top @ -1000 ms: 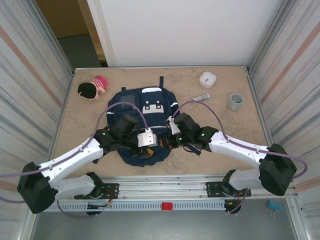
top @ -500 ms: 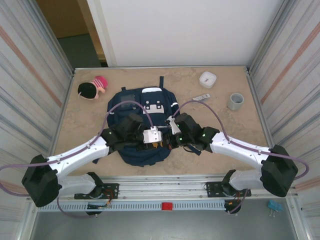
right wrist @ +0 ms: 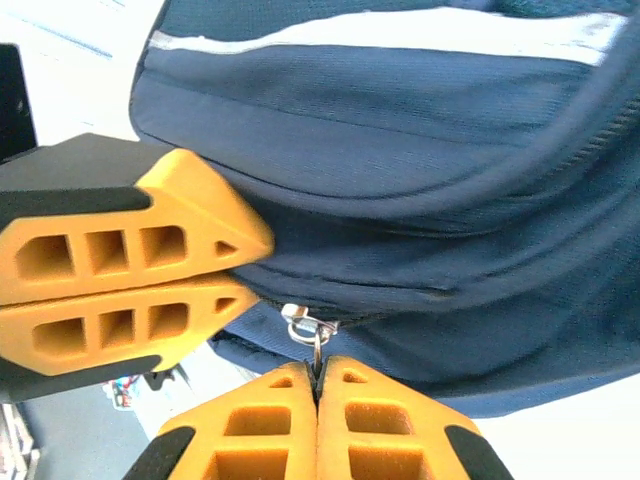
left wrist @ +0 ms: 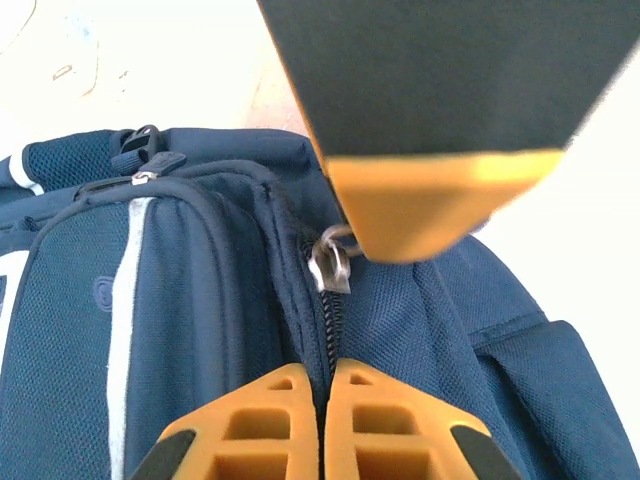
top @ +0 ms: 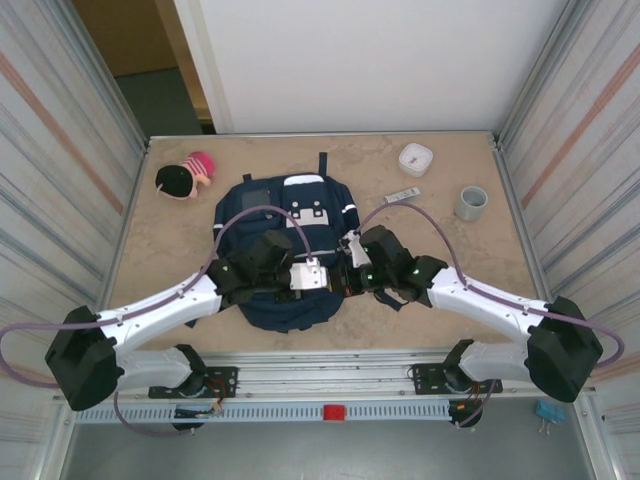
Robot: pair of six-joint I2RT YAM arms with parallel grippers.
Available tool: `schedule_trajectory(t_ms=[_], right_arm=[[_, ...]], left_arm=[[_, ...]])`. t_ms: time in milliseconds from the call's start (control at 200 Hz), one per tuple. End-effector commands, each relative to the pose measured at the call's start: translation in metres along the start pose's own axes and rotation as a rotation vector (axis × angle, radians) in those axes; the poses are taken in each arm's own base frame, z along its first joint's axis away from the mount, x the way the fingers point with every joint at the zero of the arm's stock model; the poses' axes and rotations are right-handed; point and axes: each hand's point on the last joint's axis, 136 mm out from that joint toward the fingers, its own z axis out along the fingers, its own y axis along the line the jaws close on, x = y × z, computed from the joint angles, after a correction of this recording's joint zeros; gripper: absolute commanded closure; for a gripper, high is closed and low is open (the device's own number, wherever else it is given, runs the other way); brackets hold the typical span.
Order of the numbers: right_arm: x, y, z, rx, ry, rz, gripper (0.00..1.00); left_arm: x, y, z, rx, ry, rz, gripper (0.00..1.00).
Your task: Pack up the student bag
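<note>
The student bag (top: 300, 215) lies flat in the middle of the table (top: 170, 290), front pocket up, its near end under both wrists. You look to be opening the main zip. Your right gripper (right wrist: 316, 385) pinches the zip pull (right wrist: 303, 322); your left gripper (left wrist: 325, 400) is pressed together on the seam just beside it, whether on cloth I cannot tell. Next, draw the pull along the track while the left steadies the bag

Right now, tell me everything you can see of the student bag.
The student bag is a navy woven-fabric backpack with white patches and a thin white stripe. It lies flat on the table, front pocket up, and looks zipped shut. The right gripper is shut on its metal zipper pull; the left gripper pinches fabric at the zipper.
</note>
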Motion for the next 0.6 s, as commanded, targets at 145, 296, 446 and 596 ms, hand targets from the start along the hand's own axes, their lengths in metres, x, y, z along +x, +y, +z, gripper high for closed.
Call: schedule_trajectory(t_ms=[145,296,446,596], right_arm=[[-0.029,-0.049,-0.019,0.06,-0.074,0.062,1.0],[-0.052,-0.092,-0.028,0.139,-0.124,0.115,1.0],[-0.08,-0.111,-0.027,0.149,-0.17,0.121,1.0],[-0.098,-0.124,-0.017,0.167,-0.193,0.138,1.0]], left_arm=[[0.002,-0.01,-0.031,0.011,-0.021,-0.019,1.0],[-0.001,-0.013,-0.049,-0.011,-0.065,-0.015,1.0],[-0.013,-0.021,-0.064,0.022,-0.15,0.0,1.0],[-0.012,-0.029,-0.07,0.039,-0.169,0.021,1.0]])
